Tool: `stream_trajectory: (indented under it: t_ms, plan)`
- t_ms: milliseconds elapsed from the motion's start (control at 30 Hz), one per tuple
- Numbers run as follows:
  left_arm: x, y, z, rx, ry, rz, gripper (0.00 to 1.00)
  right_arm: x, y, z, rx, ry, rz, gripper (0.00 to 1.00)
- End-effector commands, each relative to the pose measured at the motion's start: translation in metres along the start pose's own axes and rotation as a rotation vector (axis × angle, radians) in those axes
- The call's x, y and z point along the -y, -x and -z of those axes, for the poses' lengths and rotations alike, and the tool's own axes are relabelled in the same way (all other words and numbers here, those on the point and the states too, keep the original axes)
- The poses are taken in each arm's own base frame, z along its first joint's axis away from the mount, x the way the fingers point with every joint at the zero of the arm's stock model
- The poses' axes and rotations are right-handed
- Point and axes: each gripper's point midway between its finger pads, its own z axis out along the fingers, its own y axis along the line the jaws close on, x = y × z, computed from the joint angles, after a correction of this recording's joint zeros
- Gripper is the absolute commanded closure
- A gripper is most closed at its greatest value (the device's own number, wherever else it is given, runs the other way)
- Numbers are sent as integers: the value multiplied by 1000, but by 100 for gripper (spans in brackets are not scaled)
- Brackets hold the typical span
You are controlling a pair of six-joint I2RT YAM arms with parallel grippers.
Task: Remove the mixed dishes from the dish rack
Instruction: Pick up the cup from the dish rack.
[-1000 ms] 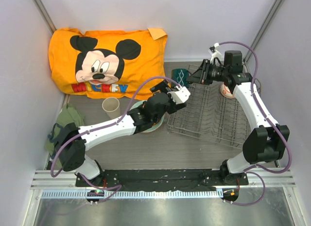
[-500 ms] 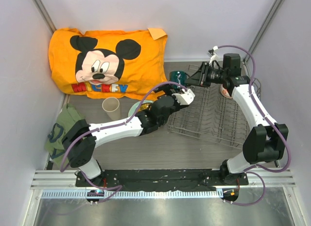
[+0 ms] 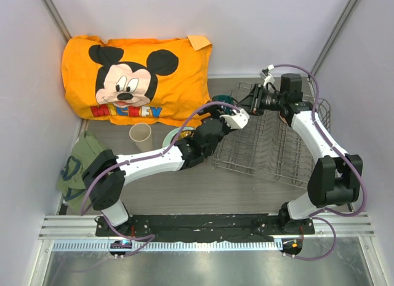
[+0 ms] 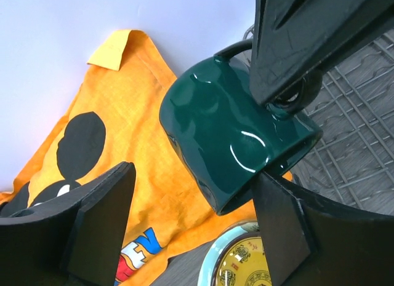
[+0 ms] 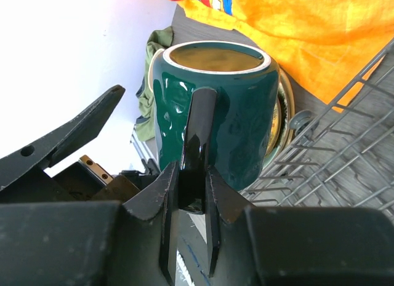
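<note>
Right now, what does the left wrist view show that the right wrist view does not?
Only left wrist: the left jaws open on either side of the teal mug, and a black ear print on the orange cloth. Only right wrist: the mug's base, a green cloth, the right jaws shut on the handle. Both: mug, orange cloth, yellow-centred plate, dish rack.
</note>
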Motion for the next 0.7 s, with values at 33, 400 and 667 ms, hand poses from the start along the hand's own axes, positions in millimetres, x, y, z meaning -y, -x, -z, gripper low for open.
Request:
stream_trajectory:
  t_ms: [33,400,667]
  plan:
    - [-16,26,-2,54,64,60,30,-52,15,16,48,155,123,99]
    - [-12,23,-2,42,47,53,56,-69,11,23,34,222,131,99]
    - [-15,27,-2,41,48,58,73,-71,7,22,17,231,114,99]
